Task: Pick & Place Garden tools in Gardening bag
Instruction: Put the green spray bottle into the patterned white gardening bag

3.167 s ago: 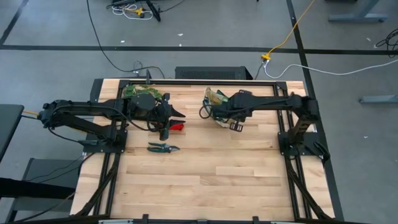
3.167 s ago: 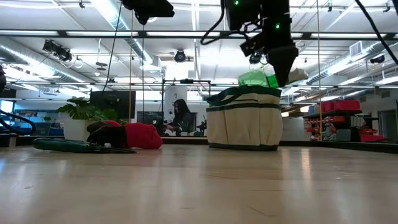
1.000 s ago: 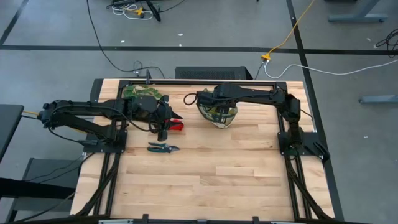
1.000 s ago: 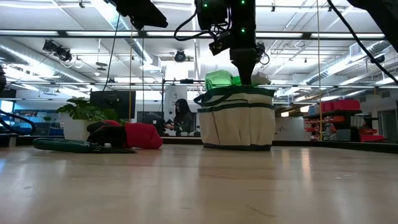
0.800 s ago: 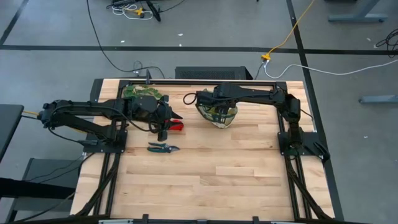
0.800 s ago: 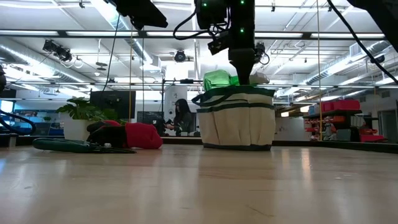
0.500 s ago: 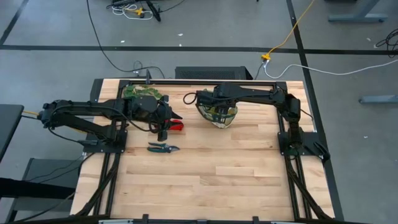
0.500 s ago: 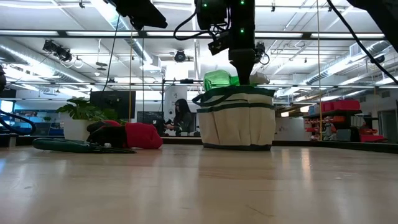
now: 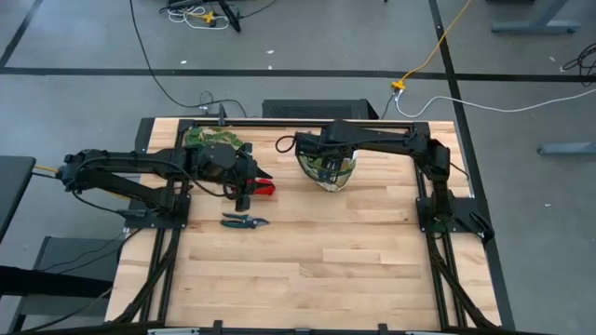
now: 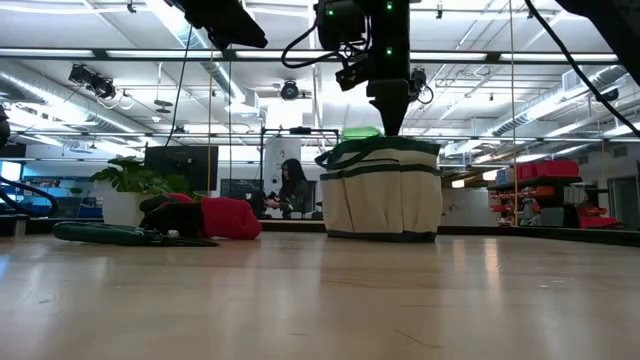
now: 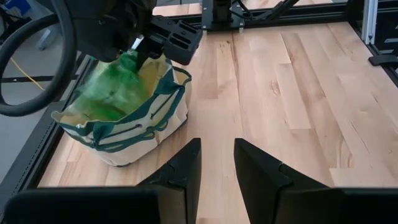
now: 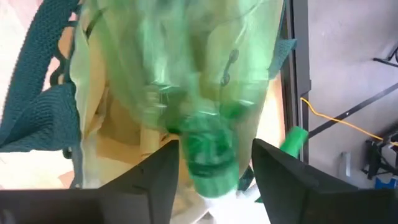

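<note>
One green spray bottle in gardening bag, right pincer open above, left pincer part-open.

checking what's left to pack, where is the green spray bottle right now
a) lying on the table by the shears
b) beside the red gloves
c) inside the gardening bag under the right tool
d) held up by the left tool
c: the green spray bottle sits down inside the gardening bag, with the right tool directly above it, fingers parted either side; only its top shows over the rim in the low view.
</note>
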Tool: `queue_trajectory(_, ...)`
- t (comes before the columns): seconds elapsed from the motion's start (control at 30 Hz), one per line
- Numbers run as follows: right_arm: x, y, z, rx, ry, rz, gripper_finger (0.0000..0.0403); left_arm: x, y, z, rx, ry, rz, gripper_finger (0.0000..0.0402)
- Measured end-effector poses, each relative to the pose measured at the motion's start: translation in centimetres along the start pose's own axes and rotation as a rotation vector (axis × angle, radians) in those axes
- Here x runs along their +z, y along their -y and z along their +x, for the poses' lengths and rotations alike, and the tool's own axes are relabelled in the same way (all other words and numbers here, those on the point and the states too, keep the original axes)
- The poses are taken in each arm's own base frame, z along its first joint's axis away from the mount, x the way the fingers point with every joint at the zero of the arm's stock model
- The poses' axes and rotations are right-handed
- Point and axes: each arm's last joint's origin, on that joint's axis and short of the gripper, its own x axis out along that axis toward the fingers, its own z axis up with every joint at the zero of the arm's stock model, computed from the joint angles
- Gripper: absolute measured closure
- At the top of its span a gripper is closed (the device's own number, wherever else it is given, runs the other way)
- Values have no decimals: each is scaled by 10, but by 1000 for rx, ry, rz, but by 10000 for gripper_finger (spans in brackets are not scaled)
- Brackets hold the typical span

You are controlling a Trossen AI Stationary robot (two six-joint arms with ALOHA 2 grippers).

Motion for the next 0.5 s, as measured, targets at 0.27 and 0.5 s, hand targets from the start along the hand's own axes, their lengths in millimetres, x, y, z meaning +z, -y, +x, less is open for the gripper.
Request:
queue_trajectory(0.27,1,0,0,1,6,13,179,-1,0,0,0,-6,0,298)
queue_trajectory(0.5,-2,4,1,-77,-15,24,187,-3,0,0,-2,-27,1,298)
